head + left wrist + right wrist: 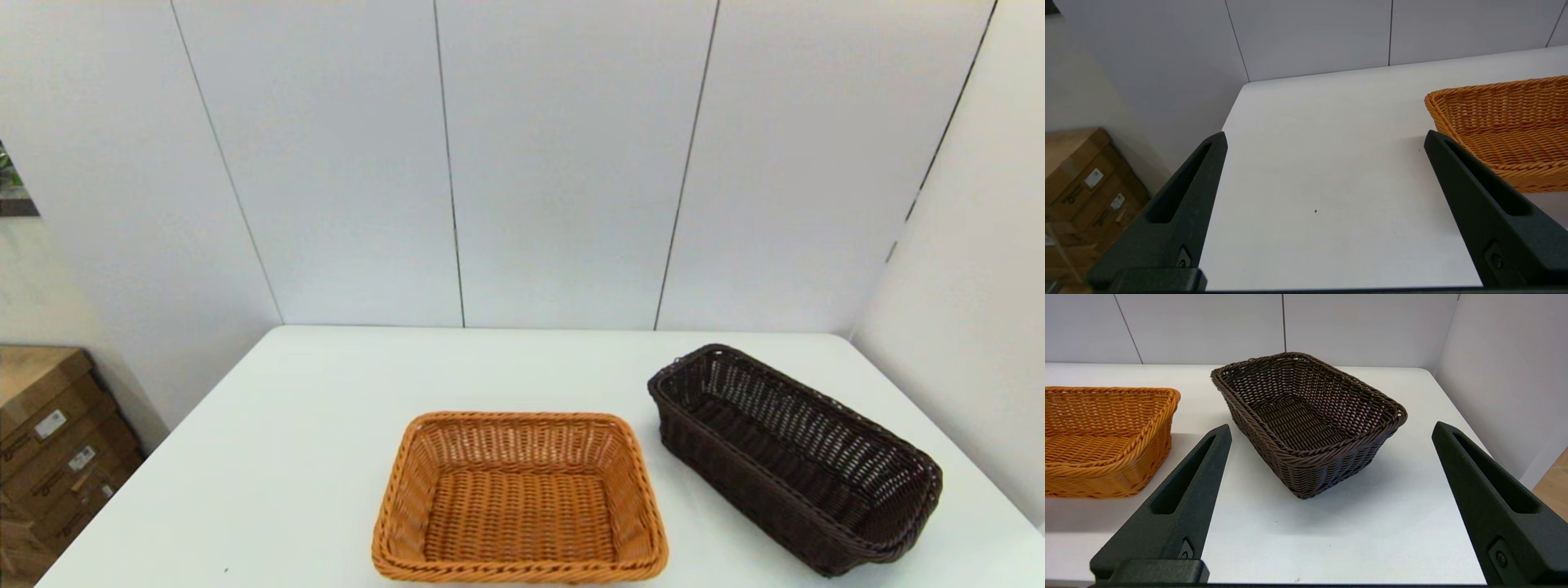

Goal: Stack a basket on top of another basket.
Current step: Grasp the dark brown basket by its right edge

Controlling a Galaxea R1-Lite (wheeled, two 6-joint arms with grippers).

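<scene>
Ahead, dark basket (1306,424) apart from wide-spread right claw (1331,430)

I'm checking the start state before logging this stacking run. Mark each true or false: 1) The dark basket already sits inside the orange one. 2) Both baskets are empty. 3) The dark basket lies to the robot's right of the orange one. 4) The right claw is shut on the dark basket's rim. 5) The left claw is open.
1) False. The dark brown basket stands on the white table beside the orange-tan basket, apart from it.
2) True.
3) True.
4) False. The right claw is open, short of the basket, holding nothing.
5) True. The left claw is open over bare table next to the orange-tan basket.
</scene>
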